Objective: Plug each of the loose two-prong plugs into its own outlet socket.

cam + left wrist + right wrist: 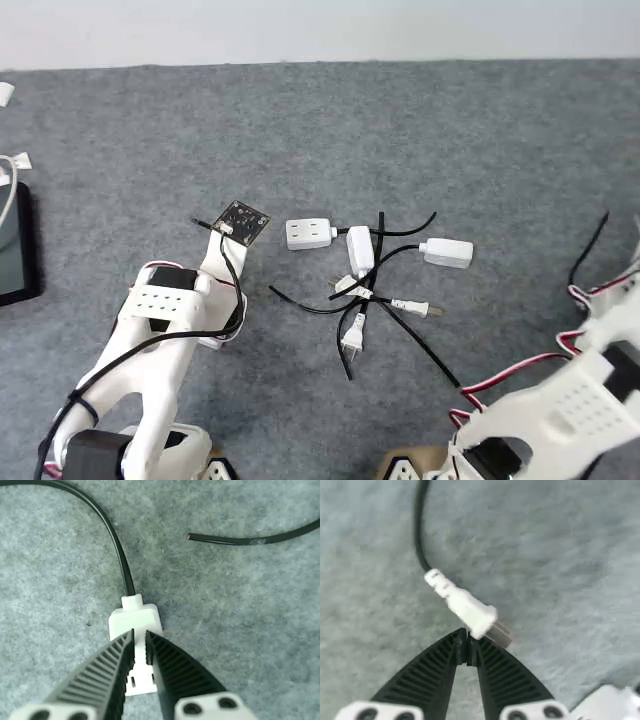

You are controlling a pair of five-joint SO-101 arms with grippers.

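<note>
White plastic outlet sockets and two-prong plugs on black cords lie mid-frame on grey carpet. Left gripper hovers over one socket, jaws barely parted. Right gripper, jaws closed, sits just beside a plug.

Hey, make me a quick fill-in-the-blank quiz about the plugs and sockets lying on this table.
1. Every cord on the grey mat is coloured ___.
2. In the high view, ___ white outlet sockets lie on the mat near the loose plugs.
3. In the right wrist view, the shut right gripper has its tips beside the metal ___ of a plug.

Missing words: black; three; prongs.
</note>
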